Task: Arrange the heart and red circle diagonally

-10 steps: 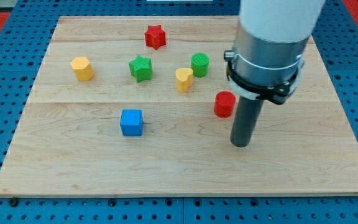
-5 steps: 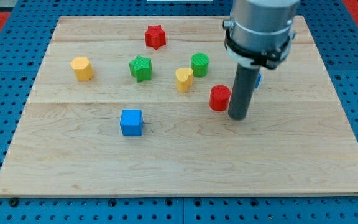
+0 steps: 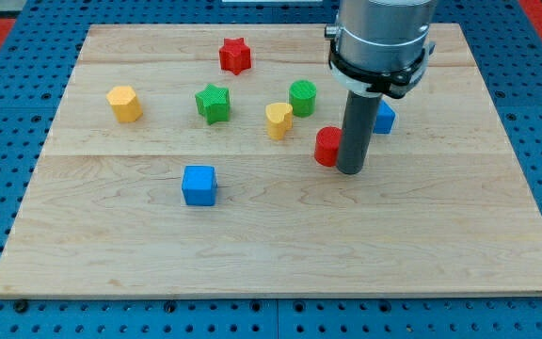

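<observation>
The yellow heart [image 3: 278, 119] lies near the middle of the wooden board [image 3: 111, 245]. The red circle [image 3: 326, 147] lies to its lower right, a short gap away. My tip [image 3: 350, 171] stands right against the red circle's right side and hides part of it. The rod rises from there toward the view's top.
A green circle [image 3: 302, 97] sits just above and right of the heart. A green star [image 3: 213, 103], a red star [image 3: 235, 56] and a yellow hexagon [image 3: 123, 103] lie further left. A blue cube [image 3: 199, 185] lies lower left. A blue block [image 3: 382, 118] shows behind the rod.
My tip has moved up and to the left, reaching the red circle's right side. The red circle has slid a little left and up toward the heart. The blue block behind the rod has come into view.
</observation>
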Robot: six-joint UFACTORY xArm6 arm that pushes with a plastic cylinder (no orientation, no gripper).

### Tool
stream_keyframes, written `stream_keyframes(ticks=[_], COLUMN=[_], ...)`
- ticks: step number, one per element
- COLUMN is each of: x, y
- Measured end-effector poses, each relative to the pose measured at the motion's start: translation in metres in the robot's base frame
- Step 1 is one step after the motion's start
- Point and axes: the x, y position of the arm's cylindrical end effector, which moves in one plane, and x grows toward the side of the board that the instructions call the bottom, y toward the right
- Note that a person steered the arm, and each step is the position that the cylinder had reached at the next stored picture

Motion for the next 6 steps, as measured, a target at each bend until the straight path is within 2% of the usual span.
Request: stream_keyframes(ticks=[3,6], x=[0.012,0.004], y=[-0.012,-0.024])
